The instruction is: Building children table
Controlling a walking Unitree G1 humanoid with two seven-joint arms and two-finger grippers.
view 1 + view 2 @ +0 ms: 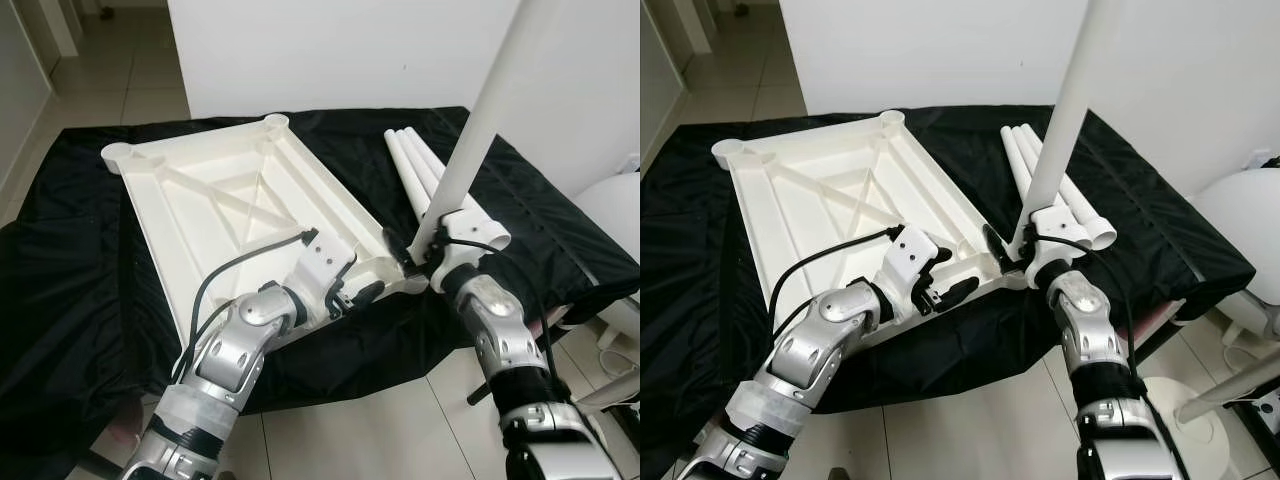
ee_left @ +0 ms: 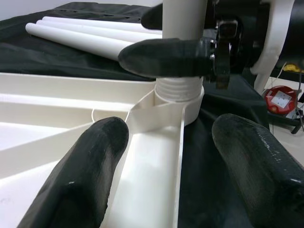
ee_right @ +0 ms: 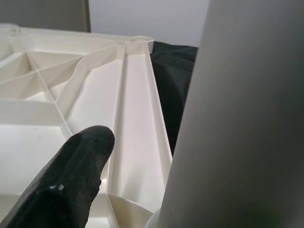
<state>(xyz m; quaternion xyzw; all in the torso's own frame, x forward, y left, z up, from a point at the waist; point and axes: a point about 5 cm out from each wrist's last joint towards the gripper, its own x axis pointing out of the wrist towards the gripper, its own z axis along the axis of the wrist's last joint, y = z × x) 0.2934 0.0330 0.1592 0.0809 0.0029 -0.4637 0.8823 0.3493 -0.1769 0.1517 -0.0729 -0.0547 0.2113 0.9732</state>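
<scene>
- Tabletop [image 1: 230,200], the white plastic kids' one, lay upside down on a desk [image 1: 70,290] draped in black cloth, ribbed underside facing up, round leg sockets at its corners.
- One white leg [image 1: 470,140] stood upright in the near right corner socket [image 2: 178,102]. From the left wrist view its threaded end sat in the socket with a few threads showing above the rim, so it probably wasn't screwed all the way home.
- Right hand [image 1: 420,258] was open around that leg just above the socket, a black finger [image 2: 166,57] reaching across the tube.
- Left hand [image 1: 350,295] sat at the near edge of the tabletop, beside that corner, fingers spread and holding nothing. Looked like it was there to brace the top, though whether it was touching was hard to tell.
- Three spare legs [image 1: 425,170] lay side by side on the cloth, just right of the tabletop.
- Handling guess: hollow plastic tube, so light and stiff but smooth, and likely to slip in the fingers while twisting. Gripping low near the thread seemed smart, since it keeps the leg straight. The top's light too, so it may spin unless held down by a rib or the rim.
</scene>
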